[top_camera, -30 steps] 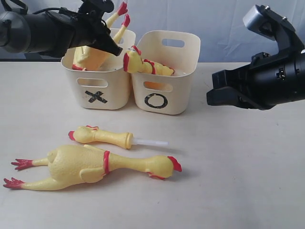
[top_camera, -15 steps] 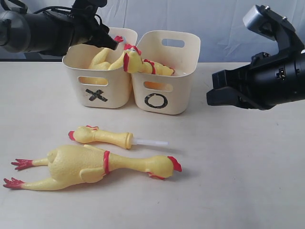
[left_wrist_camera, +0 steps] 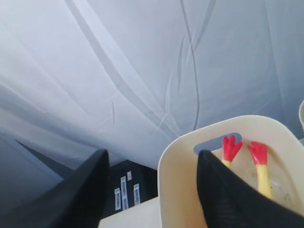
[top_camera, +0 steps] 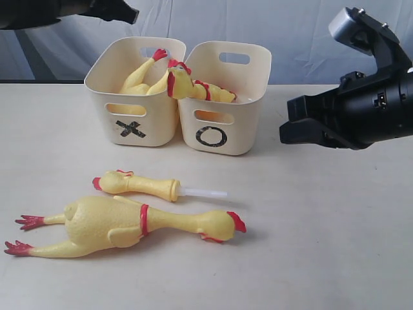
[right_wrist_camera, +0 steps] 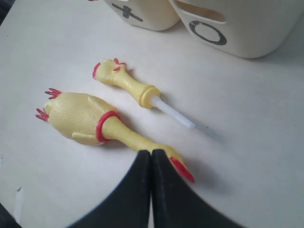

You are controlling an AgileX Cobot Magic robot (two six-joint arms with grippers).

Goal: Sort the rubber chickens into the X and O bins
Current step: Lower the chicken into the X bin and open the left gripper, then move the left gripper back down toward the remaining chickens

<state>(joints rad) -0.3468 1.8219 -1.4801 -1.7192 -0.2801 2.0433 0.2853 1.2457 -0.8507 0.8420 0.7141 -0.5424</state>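
Observation:
Two cream bins stand side by side at the back, the X bin (top_camera: 155, 123) and the O bin (top_camera: 248, 110). One rubber chicken (top_camera: 137, 81) lies in the X bin with its red feet (left_wrist_camera: 231, 147) up. Another chicken (top_camera: 216, 95) lies in the O bin, head over the rim. On the table lie a large chicken (top_camera: 122, 223) and a small one with a white tube (top_camera: 139, 184). My left gripper (left_wrist_camera: 152, 156) hangs open and empty, above and in front of the X bin's rim (left_wrist_camera: 180, 156). My right gripper (right_wrist_camera: 151, 154) is shut and empty, raised at the right with the large chicken's head (right_wrist_camera: 175, 164) beyond its tips.
A pale wrinkled backdrop (left_wrist_camera: 142, 71) hangs behind the bins. A dark unit with labels (left_wrist_camera: 126, 192) sits behind the table's back edge. The right arm's black body (top_camera: 361, 110) hovers over the table's right side.
My left gripper opened and let go of a chicken, which dropped into the X bin. The left arm then rose up and back, nearly out of the exterior view. The right arm stayed still.

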